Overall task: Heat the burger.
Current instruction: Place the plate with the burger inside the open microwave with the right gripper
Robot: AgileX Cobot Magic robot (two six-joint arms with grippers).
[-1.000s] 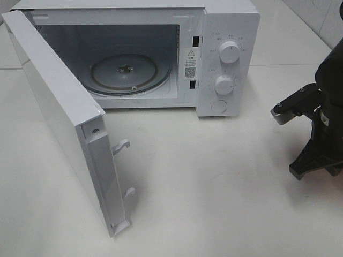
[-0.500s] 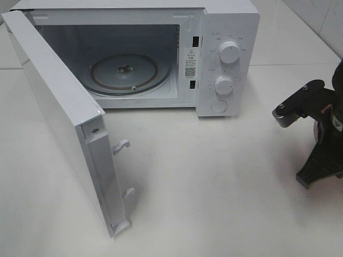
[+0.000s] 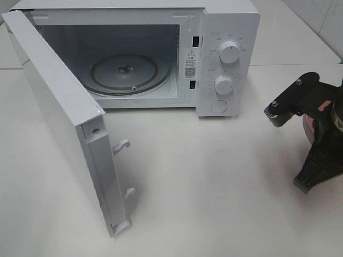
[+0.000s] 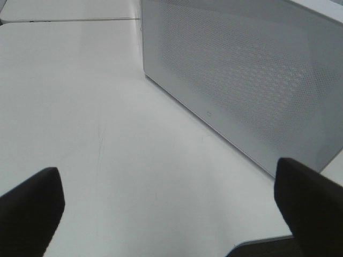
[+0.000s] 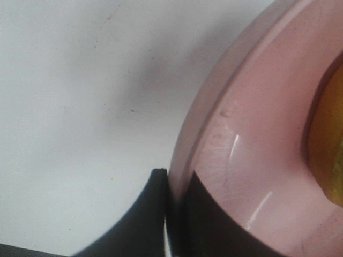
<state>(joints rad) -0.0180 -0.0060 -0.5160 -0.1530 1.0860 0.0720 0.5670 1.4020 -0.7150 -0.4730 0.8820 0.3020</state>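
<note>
White tabletop (image 3: 214,187) fills nearly every view, smooth and faintly scuffed, crossed by a thin seam behind the microwave (image 3: 246,32), with pale tiles showing at the far right corner. The microwave's door (image 3: 53,107) stands swung wide to the left, two latch hooks (image 3: 122,145) jutting from its edge, and the glass turntable (image 3: 128,72) lies bare inside. On the inner frame is a sticker (image 3: 190,61) with a warning triangle and a QR code. Its print is too small to read, as are the marks around the upper dial (image 3: 230,52) and lower dial (image 3: 224,84) above a round button (image 3: 218,106). Only the left wrist view shows the door's outer face, a grey dotted mesh panel, and the left gripper (image 4: 169,214) low over the table with its fingers spread far apart and nothing between them. Only the right wrist view shows the right gripper (image 5: 171,182) pinching the rim of the pink plate (image 5: 257,134), jaws pressed together on it. The burger (image 5: 329,134) sits on that plate, seen as a yellow-brown sliver at the frame's edge. From the high camera the plate is a pink glimpse behind the black arm at the far right, well apart from the microwave, and the burger cannot be made out.
</note>
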